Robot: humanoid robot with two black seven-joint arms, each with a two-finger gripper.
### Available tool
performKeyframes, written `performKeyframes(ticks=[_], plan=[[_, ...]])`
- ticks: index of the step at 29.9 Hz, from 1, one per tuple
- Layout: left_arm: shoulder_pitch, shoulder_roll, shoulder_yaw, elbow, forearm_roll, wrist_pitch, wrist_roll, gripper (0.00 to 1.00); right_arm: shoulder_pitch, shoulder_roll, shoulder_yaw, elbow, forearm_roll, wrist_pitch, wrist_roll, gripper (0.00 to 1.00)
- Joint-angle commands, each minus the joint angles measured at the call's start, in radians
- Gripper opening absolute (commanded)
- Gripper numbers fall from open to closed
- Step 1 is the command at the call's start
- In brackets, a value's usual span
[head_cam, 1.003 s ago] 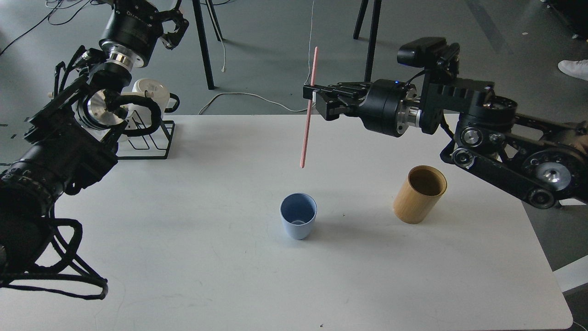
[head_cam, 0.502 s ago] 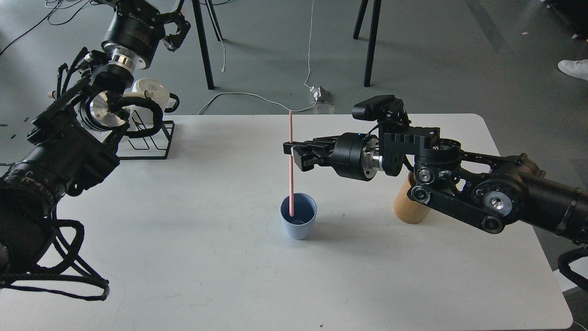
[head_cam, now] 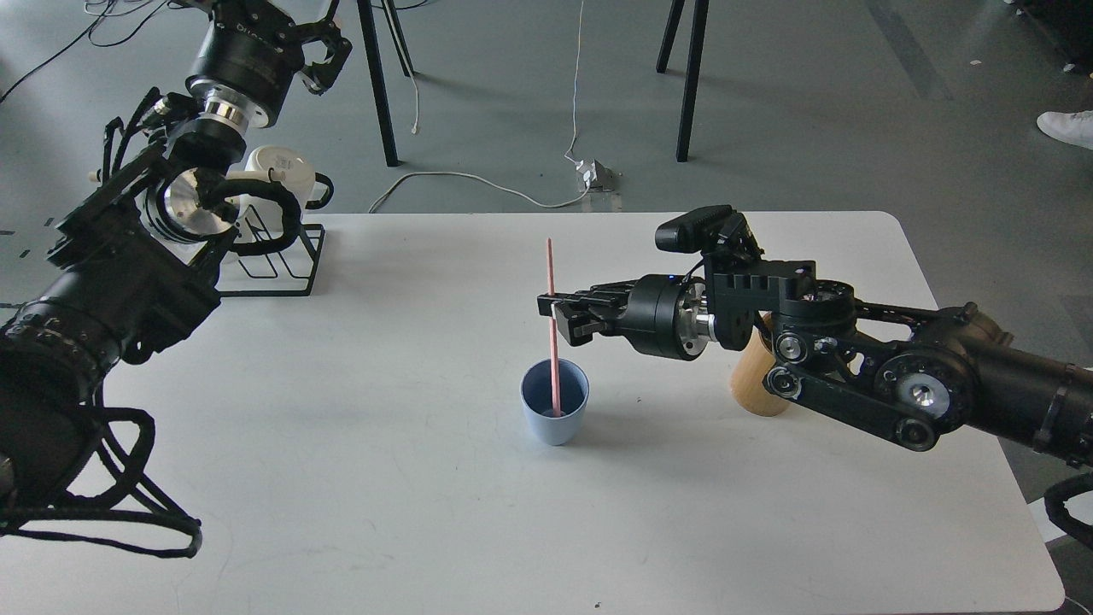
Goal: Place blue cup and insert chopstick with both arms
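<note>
The blue cup (head_cam: 555,420) stands upright near the middle of the white table (head_cam: 359,478). The pink chopstick (head_cam: 551,273) stands almost upright with its lower end inside the cup, at the bottom. My right gripper (head_cam: 555,313) reaches in from the right, just above the cup's rim, and is shut on the chopstick about halfway up. My left gripper (head_cam: 323,53) is raised high at the far left, beyond the table's back edge. Its fingers are spread and hold nothing.
A tan bamboo cylinder (head_cam: 751,380) stands right of the cup, partly hidden behind my right arm. A white mug (head_cam: 277,166) sits on a black wire rack (head_cam: 286,260) at the table's back left corner. Black stand legs and cables are on the floor behind.
My right arm came down and slightly left, lowering the chopstick from the air above the table into the blue cup. The left arm has barely moved.
</note>
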Motion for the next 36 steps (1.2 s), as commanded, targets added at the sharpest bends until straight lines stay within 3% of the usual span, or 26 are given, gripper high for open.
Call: performKeyframes(ticks=[1, 5, 9, 12, 15, 17, 25, 30, 36], plan=[[0.002, 0.000, 0.000, 0.000, 0.000, 0.000, 0.000, 0.99, -0.006, 0.000, 0.000, 0.000, 0.000, 0.000, 0.000, 0.18], [0.002, 0.002, -0.002, 0.000, 0.000, 0.000, 0.000, 0.99, -0.006, -0.002, 0.002, 0.005, 0.009, 0.002, 0.005, 0.33], [0.000, 0.000, -0.002, 0.000, 0.000, 0.000, 0.000, 0.99, -0.006, -0.014, 0.006, 0.008, 0.012, 0.002, 0.008, 0.34], [-0.001, 0.000, -0.002, 0.000, 0.000, 0.000, 0.000, 0.99, -0.003, -0.023, 0.031, 0.012, 0.014, -0.001, 0.011, 0.41], [-0.001, 0.003, -0.002, 0.000, 0.000, 0.000, 0.000, 0.99, -0.001, -0.061, 0.142, 0.012, 0.029, -0.006, 0.011, 0.65], [-0.001, 0.005, 0.000, 0.000, 0.000, 0.000, 0.000, 0.99, -0.008, -0.074, 0.265, 0.008, 0.084, 0.000, 0.011, 0.98], [-0.003, 0.000, 0.012, 0.000, 0.009, 0.000, -0.005, 0.99, -0.015, -0.228, 0.519, -0.018, 0.544, 0.021, 0.018, 1.00], [-0.004, -0.003, 0.012, 0.001, 0.009, 0.000, 0.001, 0.99, -0.015, -0.307, 0.566, -0.061, 0.854, 0.029, 0.115, 1.00], [0.008, 0.000, 0.009, 0.001, 0.005, 0.000, -0.011, 0.99, -0.017, -0.322, 0.577, -0.245, 1.197, 0.025, 0.117, 1.00]])
